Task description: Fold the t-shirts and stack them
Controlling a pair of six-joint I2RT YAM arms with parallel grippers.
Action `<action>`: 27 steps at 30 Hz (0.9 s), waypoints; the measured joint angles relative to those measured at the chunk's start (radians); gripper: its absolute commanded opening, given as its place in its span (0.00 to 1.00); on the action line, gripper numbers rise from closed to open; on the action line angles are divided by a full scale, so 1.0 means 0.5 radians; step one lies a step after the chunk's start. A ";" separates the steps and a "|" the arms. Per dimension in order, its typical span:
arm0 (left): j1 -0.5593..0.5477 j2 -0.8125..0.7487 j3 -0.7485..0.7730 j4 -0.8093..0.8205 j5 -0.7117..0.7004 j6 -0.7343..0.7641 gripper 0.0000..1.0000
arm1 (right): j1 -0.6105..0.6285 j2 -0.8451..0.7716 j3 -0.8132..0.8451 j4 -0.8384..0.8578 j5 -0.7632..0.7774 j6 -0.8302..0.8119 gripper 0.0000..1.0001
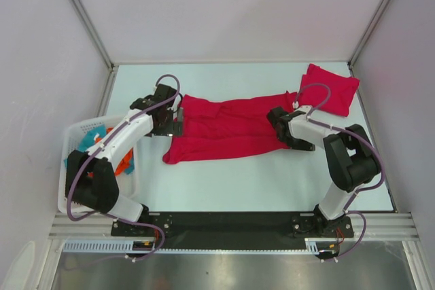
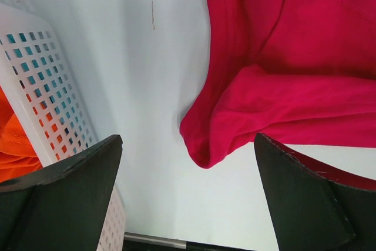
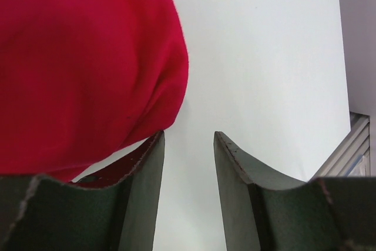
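A crimson t-shirt lies across the middle of the table, folded lengthwise into a long band. A second t-shirt, folded into a small square, sits at the back right. My left gripper is at the band's left end, open wide. In the left wrist view a cloth corner lies between and beyond my left gripper's fingers, untouched. My right gripper is at the band's right end. In the right wrist view my right gripper is open with bare table in the gap. The t-shirt lies just outside its left finger.
A white perforated basket holding orange and teal cloth stands at the left table edge, close to my left arm; its wall shows in the left wrist view. Enclosure walls surround the table. A metal rail runs along the near edge.
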 measured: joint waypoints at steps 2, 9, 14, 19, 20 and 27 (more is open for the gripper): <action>0.000 -0.002 -0.003 -0.006 -0.001 0.000 0.99 | -0.024 0.000 0.000 0.008 0.008 -0.009 0.45; 0.000 -0.002 -0.003 -0.006 -0.002 0.000 1.00 | -0.082 0.000 0.006 0.043 0.032 -0.036 0.45; 0.000 -0.002 -0.003 -0.006 -0.009 0.001 1.00 | -0.079 0.001 0.069 0.047 0.037 -0.063 0.45; 0.000 -0.002 -0.003 -0.007 -0.009 0.001 1.00 | -0.064 0.010 0.150 0.064 0.042 -0.069 0.45; 0.000 -0.002 -0.003 -0.006 -0.009 0.001 1.00 | -0.063 0.022 0.153 0.070 0.042 -0.070 0.45; -0.004 -0.002 -0.003 -0.012 -0.011 0.001 1.00 | -0.066 0.146 0.135 0.126 0.032 -0.070 0.44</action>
